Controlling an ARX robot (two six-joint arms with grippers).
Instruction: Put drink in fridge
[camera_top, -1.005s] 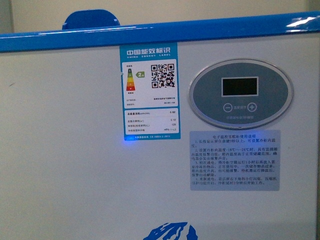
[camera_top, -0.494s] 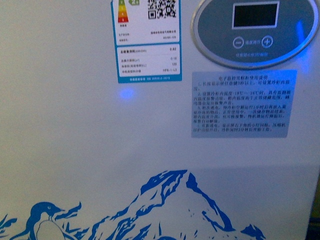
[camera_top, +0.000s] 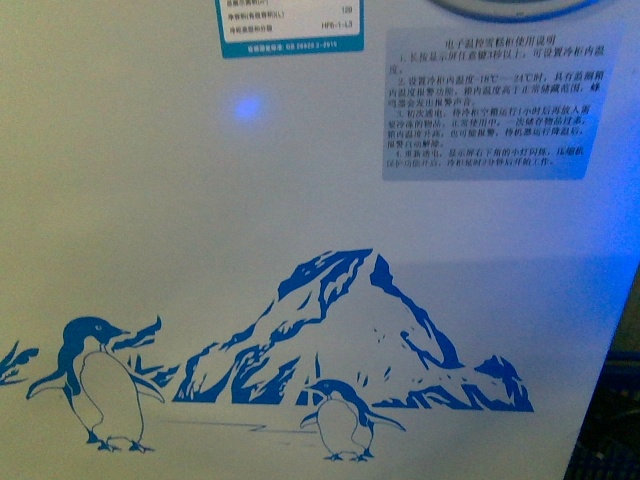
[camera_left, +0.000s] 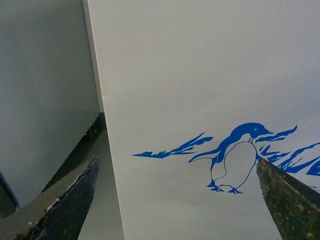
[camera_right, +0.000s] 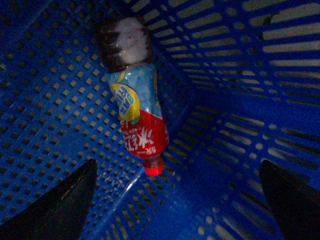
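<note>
Front view: white fridge face, penguin graphic

Up top on the white chest fridge front, the teal-edged white label shows "120" and a code that reads like "HFE-1-L3". The line on its teal foot is too small to read. To its right, the pale grey instruction sticker is headed 电子温控雪糕柜使用说明, over four numbered, blurred Chinese paragraphs. In the blue slotted plastic basket, the plastic drink bottle has white characters on red, illegible.

Grey cabinet wall; grey floor below; dim light.
</note>
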